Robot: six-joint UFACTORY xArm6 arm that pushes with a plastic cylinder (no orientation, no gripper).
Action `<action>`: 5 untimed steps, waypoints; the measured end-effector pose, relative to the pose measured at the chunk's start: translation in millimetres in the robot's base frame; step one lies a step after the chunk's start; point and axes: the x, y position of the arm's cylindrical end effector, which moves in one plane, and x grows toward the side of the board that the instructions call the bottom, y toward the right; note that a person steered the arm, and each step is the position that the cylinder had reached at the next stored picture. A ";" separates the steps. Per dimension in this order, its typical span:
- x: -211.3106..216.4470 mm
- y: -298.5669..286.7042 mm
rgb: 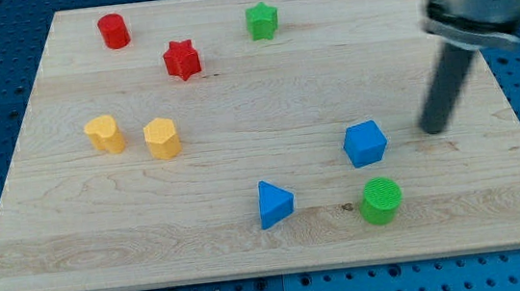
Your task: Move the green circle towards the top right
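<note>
Green circle (381, 200) sitting low on the wooden counter (252, 253), near the view's bottom right. Just up and left of it, a blue cube (365, 143), close but not touching. Further left, a blue triangle (274, 203).

My tip (433, 131) down on the counter, up and to the right of the green circle, just beside the blue cube on its right. No jaws on this end effector, only a plain dark rod, so nothing to open or close and nothing held. Not touching any block right now.

Wrong side for the push, most likely. To send the green circle up and right, better to get the tip below and left of it first. Maybe a trip around the circle, not over it. Careful of the blue cube on the way.

Far off at the view's top: red cylinder (113, 31), red star (181, 60), green star (262, 20). At the left: two yellow blocks (105, 134) (161, 137). All well away, so no trouble there.
</note>
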 end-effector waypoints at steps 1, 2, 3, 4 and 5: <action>75.8 20.5; 121.4 -16.9; 122.2 -75.0; 121.5 -121.9; 97.5 -122.0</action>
